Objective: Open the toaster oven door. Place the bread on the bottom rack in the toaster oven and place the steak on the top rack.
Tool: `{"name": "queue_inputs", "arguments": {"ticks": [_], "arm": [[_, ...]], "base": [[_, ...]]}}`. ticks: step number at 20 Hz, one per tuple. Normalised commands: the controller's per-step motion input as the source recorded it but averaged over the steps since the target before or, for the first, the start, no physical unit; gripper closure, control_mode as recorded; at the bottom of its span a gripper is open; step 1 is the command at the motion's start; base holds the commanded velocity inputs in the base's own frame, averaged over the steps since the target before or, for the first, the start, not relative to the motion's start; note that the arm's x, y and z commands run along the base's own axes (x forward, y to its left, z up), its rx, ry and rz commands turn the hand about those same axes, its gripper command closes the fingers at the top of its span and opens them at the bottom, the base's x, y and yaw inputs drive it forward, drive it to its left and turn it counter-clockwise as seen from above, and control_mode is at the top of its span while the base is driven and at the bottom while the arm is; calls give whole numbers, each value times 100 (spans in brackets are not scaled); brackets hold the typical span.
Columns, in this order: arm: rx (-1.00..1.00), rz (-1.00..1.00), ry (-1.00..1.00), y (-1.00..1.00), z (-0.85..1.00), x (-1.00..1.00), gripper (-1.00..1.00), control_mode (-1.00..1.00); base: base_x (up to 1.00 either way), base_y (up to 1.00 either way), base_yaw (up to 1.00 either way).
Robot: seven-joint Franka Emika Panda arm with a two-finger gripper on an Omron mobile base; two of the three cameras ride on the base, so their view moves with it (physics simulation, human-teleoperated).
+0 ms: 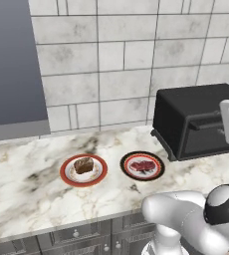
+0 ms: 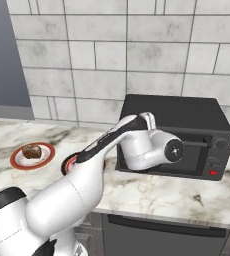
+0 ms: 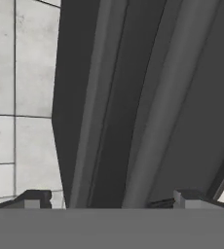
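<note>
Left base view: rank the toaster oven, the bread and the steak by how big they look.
1. toaster oven, by far the largest.
2. steak, flat slab.
3. bread, a close call with the steak; the two look nearly alike in size.

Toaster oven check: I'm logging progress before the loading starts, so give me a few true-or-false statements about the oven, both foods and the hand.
1. The matte-black boxy toaster oven has its door shut. True.
2. The brown chunky bread sits on a red-rimmed plate. True.
3. The red meat steak lies on a rack in the oven. False: it lies on a dark-rimmed plate on the counter.
4. The hand grips the bread. False: its open fingers face the oven's front.
</note>
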Motion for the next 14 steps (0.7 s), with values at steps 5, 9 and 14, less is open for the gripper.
{"name": "queue_inputs", "arguments": {"ticks": [5, 9, 14], "arm": [[11, -1, 0, -56, -13, -3, -100, -100], [8, -7, -1, -44, -22, 10, -100, -100], [8, -3, -1, -28, -29, 22, -100, -100]], "base": [[0, 0, 0], [0, 0, 0], [0, 0, 0]]}}
